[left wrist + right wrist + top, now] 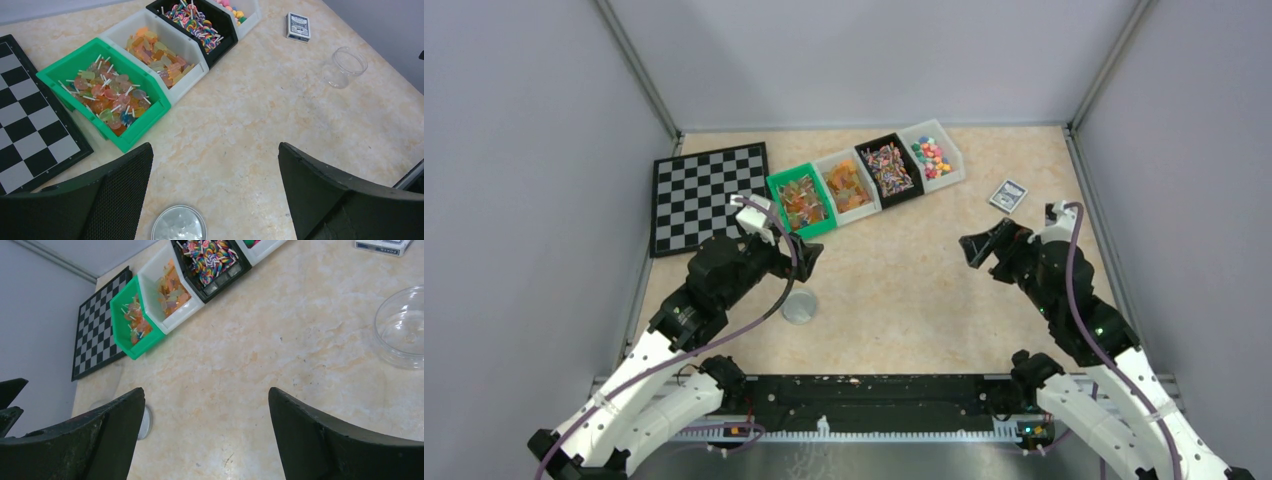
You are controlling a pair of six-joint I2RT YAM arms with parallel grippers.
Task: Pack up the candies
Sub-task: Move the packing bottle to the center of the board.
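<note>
Then, bins: four in a row at the bench [894,290] back: green bin [60,62], white bin [192,67], black bin [220,50], second white bin [250,17].
Candies [107,95]: lay in the bins; stick sweets in green, orange pieces in white, striped swirls in black.
Clear jar [400,330]: apart from the bins.
Left pincer [215,150]: jaws apart, gripped nothing.
Right pincer [206,392]: jaws apart, gripped nothing.

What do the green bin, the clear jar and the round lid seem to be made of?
The green bin looks like moulded plastic: even colour, slight sheen, thick rim. The clear jar is see-through, glass or clear plastic; I cannot tell which. The round lid is silvery and reflective, probably metal or foil-lined.
</note>
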